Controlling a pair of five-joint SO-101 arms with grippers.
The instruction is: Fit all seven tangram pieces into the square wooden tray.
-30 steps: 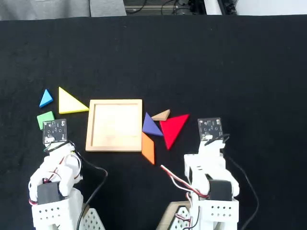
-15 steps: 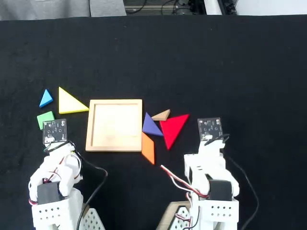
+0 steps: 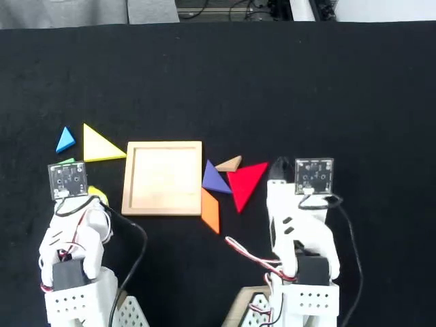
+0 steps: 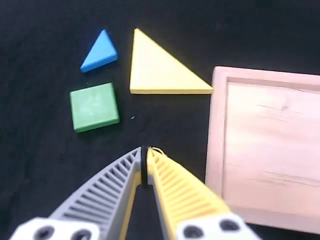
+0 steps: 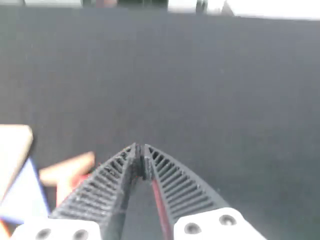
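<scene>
The tray (image 3: 163, 144) sits mid-table with no piece in it, probably central so both arms reach. Left gripper (image 4: 146, 150) at its 8 o'clock and right gripper (image 5: 140, 147) at 3 are pinched closed, holding nothing. Red triangle (image 3: 245, 182) at 3, yellow triangle (image 3: 99, 146) at 10; purple triangle (image 3: 214, 178) and orange piece (image 3: 210, 211) just beside the rim; green square (image 4: 94, 106) at 9; tan triangle (image 3: 229, 163) at 2, blue triangle (image 3: 65, 139) at 10

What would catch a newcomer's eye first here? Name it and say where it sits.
The bare square wooden tray sits in the middle, nothing in it yet. On its left lie the yellow triangle, blue triangle and green square; on its right crowd the red triangle, purple triangle, orange parallelogram and tan triangle.
</scene>
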